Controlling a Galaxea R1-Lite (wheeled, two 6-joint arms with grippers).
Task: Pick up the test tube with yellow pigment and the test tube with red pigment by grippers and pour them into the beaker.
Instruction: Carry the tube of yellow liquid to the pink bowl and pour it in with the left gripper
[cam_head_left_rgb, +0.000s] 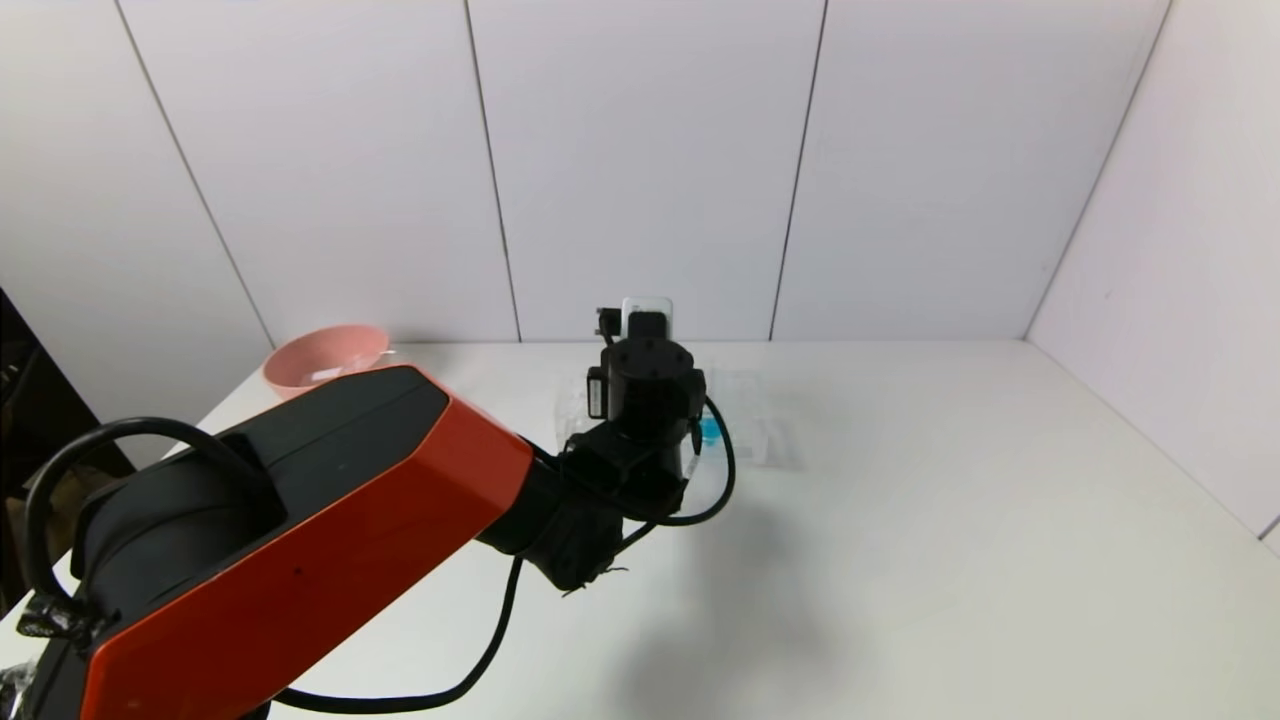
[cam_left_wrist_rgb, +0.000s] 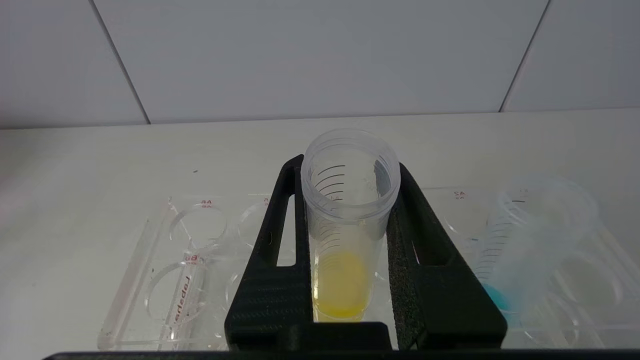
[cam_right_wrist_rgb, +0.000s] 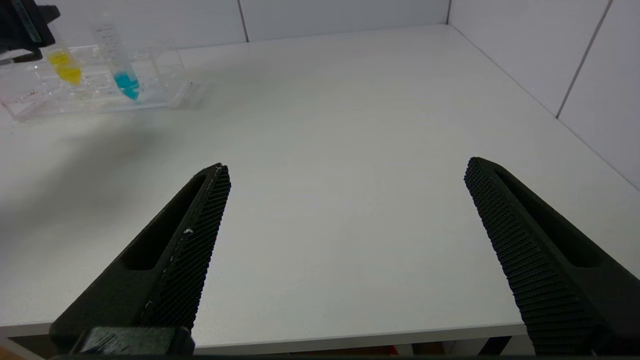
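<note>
Yellow-pigment test tube (cam_left_wrist_rgb: 345, 240) sits clamped in the left gripper (cam_left_wrist_rgb: 347, 220) over the rack (cam_left_wrist_rgb: 165, 280) near the table's far edge; the right gripper (cam_right_wrist_rgb: 345, 210) hangs spread at the near edge.

tube liquid (cam_left_wrist_rgb: 340, 292): yellow | neighbour tube liquid (cam_left_wrist_rgb: 500, 298): blue | bowl (cam_head_left_rgb: 325, 358): pink | left end effector (cam_left_wrist_rgb: 349, 200): black

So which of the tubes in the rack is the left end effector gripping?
The test tube with yellow pigment: the left end effector is shut on it, one pad either side. The blue-liquid tube stands free beside it in the clear rack.
</note>
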